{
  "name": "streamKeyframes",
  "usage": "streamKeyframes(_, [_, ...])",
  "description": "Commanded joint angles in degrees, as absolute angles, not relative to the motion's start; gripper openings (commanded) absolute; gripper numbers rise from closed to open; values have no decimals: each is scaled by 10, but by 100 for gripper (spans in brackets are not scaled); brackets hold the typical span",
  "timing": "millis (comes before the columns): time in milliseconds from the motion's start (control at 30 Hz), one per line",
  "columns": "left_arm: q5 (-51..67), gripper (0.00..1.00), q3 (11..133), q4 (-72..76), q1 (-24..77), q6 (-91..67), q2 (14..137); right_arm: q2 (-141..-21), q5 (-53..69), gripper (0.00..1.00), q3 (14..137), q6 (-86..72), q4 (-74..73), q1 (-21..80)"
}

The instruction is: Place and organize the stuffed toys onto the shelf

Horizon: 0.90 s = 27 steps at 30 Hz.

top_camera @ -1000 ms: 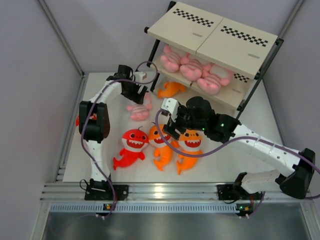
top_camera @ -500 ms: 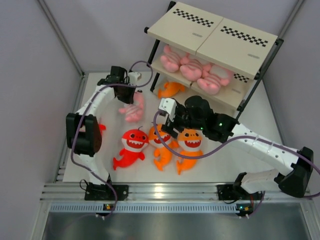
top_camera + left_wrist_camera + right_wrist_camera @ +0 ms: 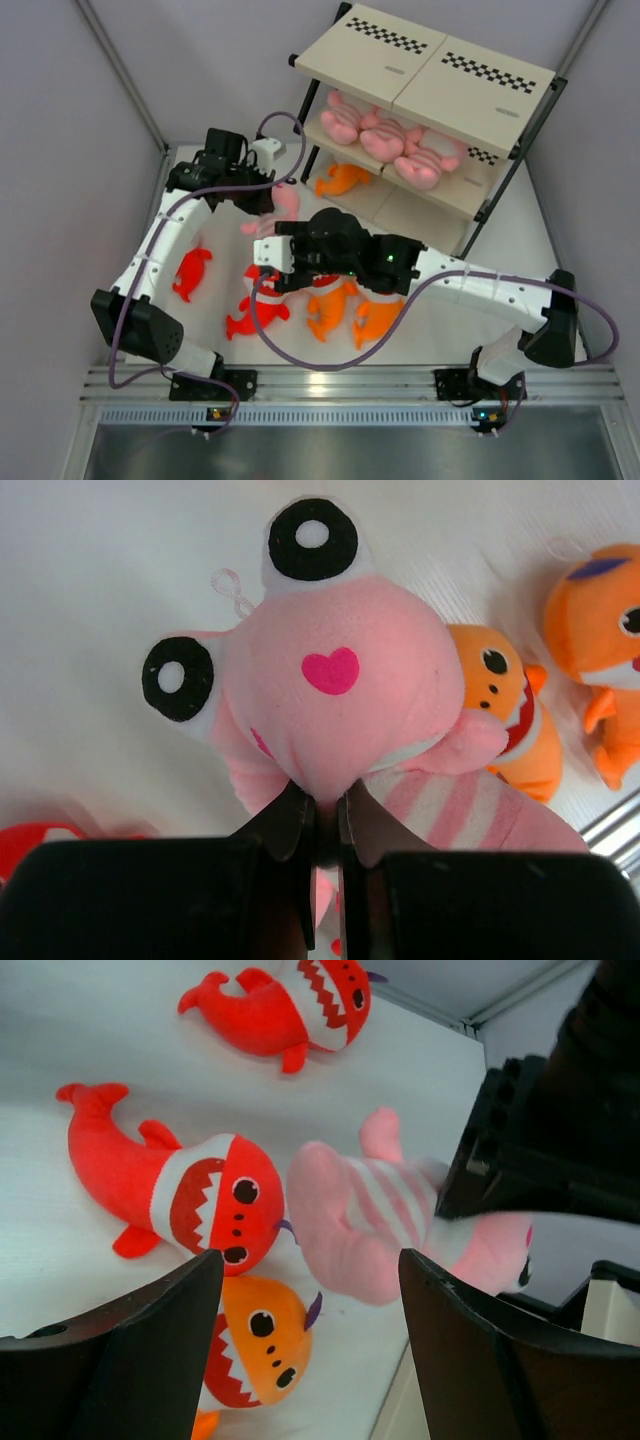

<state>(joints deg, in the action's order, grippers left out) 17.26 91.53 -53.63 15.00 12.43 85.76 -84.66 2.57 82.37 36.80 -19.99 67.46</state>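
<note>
My left gripper (image 3: pixel 325 798) is shut on the head of a pink striped plush (image 3: pixel 340 680) with black-and-white eyes and a heart mark. In the top view this plush (image 3: pixel 278 212) hangs by the left gripper (image 3: pixel 262 195), in front of the shelf (image 3: pixel 440 70). My right gripper (image 3: pixel 274 266) stands open above a red shark (image 3: pixel 200 1195) and an orange shark (image 3: pixel 255 1350), with nothing between its fingers. The right wrist view shows the pink plush (image 3: pixel 370 1220) just beyond the right gripper (image 3: pixel 310 1260). Three pink plushies (image 3: pixel 385 138) lie on the middle board. An orange shark (image 3: pixel 342 178) lies on the bottom board.
A second red shark (image 3: pixel 190 270) lies at the left of the table. Two orange sharks (image 3: pixel 330 305) lie side by side under the right arm. Grey walls close in the left and back sides. The shelf's black frame leg (image 3: pixel 306 110) stands close to the left gripper.
The left gripper closed on the pink plush and lifted it. The right arm swung left from over the orange sharks to over the red shark.
</note>
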Motion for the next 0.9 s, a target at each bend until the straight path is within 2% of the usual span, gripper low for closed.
streamKeyframes(0, [189,0,908,-583,159,107,852,-884,-28,71,882,454,-252,717])
streamKeyframes(300, [194,0,911,-600,164,107,846,-991,-166,69,977,566,-368,761])
streamKeyframes(500, [200,0,916,-602,165,109,848,-1036,-275,71,977,632,-337,759])
streamKeyframes(700, [221,0,916,-602,166,107,850,-1061,-287,70,974,642,-309,748])
streamKeyframes(800, [232,0,912,-603,166,105,850,-1070,-308,66,964,654,-273,741])
streamKeyframes(867, [234,0,909,-603,166,105,848,-1078,-322,45,965,658,-265,735])
